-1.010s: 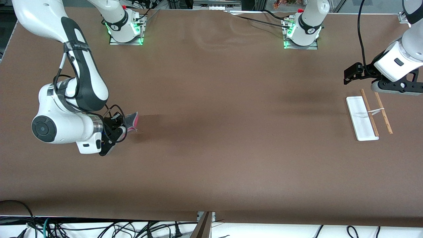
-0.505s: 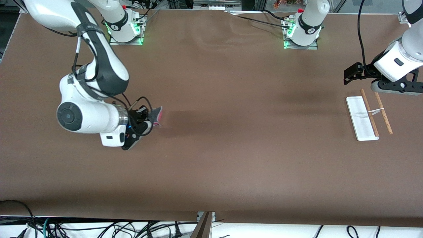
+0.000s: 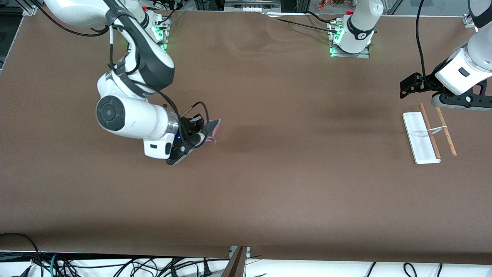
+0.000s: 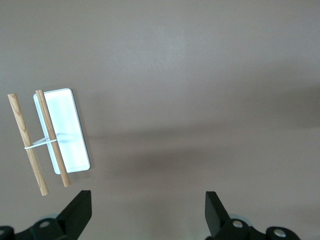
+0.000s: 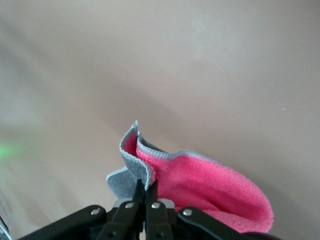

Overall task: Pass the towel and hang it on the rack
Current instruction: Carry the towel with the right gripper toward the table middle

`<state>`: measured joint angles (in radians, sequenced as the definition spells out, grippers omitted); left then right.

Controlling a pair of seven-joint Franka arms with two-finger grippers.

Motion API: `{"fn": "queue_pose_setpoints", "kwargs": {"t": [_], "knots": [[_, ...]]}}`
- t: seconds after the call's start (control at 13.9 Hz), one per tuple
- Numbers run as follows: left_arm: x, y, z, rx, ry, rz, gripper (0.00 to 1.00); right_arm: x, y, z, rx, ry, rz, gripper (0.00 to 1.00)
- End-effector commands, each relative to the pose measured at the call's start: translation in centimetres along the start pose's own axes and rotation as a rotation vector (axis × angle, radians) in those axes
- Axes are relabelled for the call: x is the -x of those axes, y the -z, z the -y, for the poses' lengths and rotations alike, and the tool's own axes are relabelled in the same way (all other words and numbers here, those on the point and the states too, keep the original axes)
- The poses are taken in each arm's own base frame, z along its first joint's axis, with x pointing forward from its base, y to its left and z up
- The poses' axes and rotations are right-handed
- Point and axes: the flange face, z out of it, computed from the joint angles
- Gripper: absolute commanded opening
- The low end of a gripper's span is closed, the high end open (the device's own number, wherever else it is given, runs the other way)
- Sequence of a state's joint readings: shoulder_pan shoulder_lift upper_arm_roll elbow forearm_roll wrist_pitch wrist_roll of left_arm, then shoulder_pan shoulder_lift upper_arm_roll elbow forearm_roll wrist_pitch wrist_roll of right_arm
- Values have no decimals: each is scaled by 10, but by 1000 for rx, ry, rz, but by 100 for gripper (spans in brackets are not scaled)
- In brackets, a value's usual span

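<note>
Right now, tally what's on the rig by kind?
Towel: 1, pinched in the right gripper
Rack: 1, with 2 rods, below the open left gripper
Grippers: 2
Total: 4

Right hand [image 3: 207, 135] clamped, left hand [image 4: 147, 212] spread.

pink and grey towel [image 5: 200, 182], white rack [image 3: 421, 138] with light-brown rods

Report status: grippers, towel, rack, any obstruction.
Right gripper shut on towel, in the air over mid-table. Left gripper open, waiting beside rack. Nothing between them.
</note>
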<state>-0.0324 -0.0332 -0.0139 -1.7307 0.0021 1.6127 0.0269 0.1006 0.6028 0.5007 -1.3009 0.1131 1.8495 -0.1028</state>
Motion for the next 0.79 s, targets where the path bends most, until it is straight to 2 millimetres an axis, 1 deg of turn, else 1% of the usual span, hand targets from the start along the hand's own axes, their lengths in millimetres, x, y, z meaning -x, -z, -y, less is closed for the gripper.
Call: {"fn": "queue_pose_setpoints", "kwargs": {"t": [0.0, 0.14, 0.22, 0.29, 0.36, 0.58, 0.72], "knots": [[1, 7, 1, 14, -12, -6, 100, -4, -1, 36, -13, 17, -24, 0], [1, 9, 1, 16, -12, -10, 100, -7, -8, 66, -12, 61, -29, 0], [0, 8, 1, 14, -12, -9, 100, -9, -10, 85, -9, 89, -34, 0], [1, 9, 1, 14, -14, -10, 100, -11, -12, 101, 2, 112, -41, 0], [1, 9, 1, 16, -14, -10, 100, -13, -13, 109, 10, 128, -54, 0], [1, 8, 3, 16, -9, -9, 100, -20, -18, 118, 1, 138, -107, 0], [-3, 12, 0, 43, -14, -51, 100, -26, -22, 126, -7, 147, -153, 0]]}}
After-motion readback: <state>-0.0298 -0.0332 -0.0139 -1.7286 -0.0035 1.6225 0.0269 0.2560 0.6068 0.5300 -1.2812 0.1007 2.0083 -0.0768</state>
